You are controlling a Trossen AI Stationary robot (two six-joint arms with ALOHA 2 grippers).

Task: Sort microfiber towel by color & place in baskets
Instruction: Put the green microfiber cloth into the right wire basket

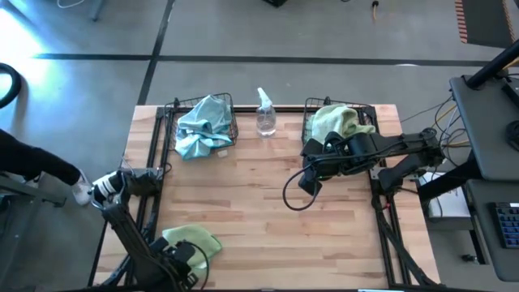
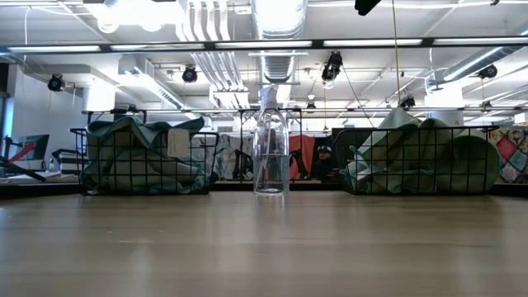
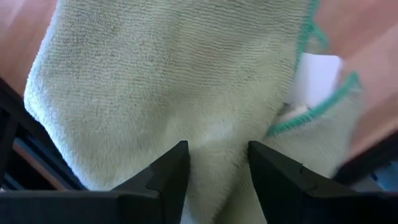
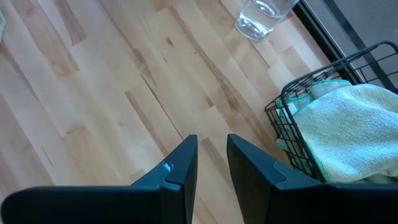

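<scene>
Light blue towels (image 1: 203, 126) fill one black mesh basket (image 1: 229, 122), pale yellow-green towels (image 1: 334, 122) the other; a teal-edged green towel (image 1: 193, 239) lies on the blond wood counter (image 1: 259, 203).

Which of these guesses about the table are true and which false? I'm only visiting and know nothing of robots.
1. The left basket holds light blue towels. True.
2. The spray bottle lies on its side. False: it stands upright between the baskets.
3. A yellow-green towel lies at the table's near edge, by the left tool. True.
4. The right tool carries a towel. False: it holds nothing.
5. The right basket has no towels. False: yellow-green ones fill it.
</scene>
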